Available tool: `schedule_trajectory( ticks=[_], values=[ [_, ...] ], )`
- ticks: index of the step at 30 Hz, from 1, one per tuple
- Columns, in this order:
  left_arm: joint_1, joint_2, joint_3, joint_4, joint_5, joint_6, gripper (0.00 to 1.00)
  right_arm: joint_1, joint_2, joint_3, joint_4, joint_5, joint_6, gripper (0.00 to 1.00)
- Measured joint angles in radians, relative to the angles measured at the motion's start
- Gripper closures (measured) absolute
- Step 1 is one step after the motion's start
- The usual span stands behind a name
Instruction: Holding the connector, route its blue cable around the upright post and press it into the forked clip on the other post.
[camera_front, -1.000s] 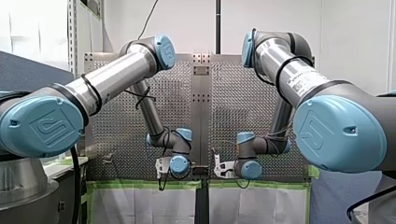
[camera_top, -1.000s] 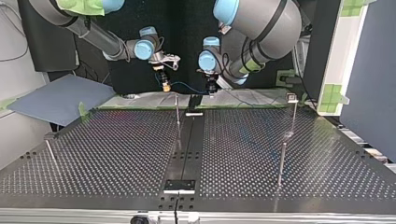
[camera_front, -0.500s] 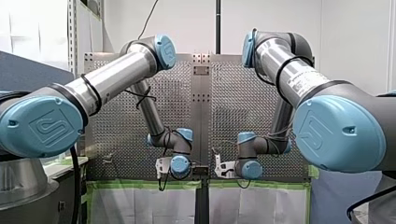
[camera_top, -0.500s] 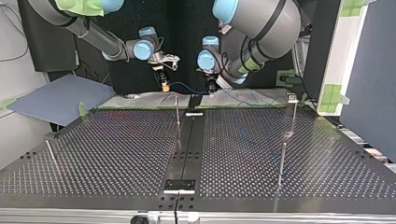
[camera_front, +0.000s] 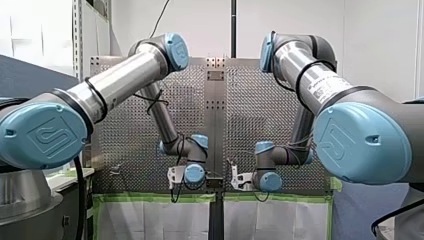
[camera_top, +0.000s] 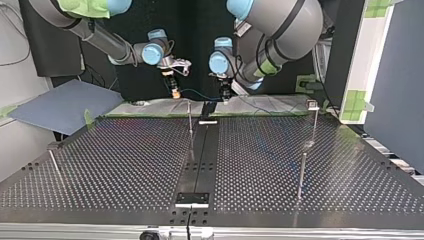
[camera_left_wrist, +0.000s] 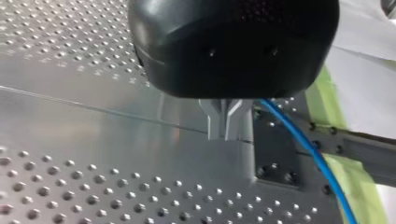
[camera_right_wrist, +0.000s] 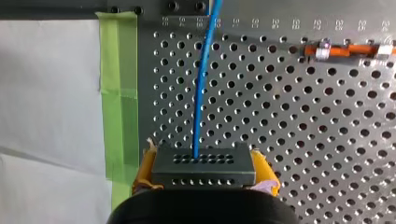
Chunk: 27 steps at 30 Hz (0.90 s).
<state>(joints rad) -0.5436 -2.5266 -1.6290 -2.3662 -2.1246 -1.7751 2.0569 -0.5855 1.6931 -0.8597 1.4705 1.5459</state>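
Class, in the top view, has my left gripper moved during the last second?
Yes: my left gripper shifted slightly toward the view's left, nearer the upright post.

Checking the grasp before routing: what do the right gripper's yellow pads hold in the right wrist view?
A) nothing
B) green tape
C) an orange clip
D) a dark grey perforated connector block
D: the dark grey perforated connector block sits between my right gripper's yellow pads, with the blue cable leaving its face.
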Motion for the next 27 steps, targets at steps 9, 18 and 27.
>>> schedule_trajectory(
  ticks=[9, 18, 27],
  values=[
    [-0.025, 0.071, -0.027, -0.01, -0.016, 0.002, 1.0, -0.028, -0.002, -0.001, -0.002, 0.002, 0.001, 1.0],
    [-0.059, 0.076, -0.047, 0.005, -0.021, 0.038, 1.0, -0.047, -0.003, 0.0, -0.003, 0.016, -0.001, 1.0],
    [-0.116, 0.076, -0.051, 0.009, -0.072, 0.102, 1.0, -0.049, -0.023, 0.0, -0.002, 0.017, -0.002, 1.0]
  ],
)
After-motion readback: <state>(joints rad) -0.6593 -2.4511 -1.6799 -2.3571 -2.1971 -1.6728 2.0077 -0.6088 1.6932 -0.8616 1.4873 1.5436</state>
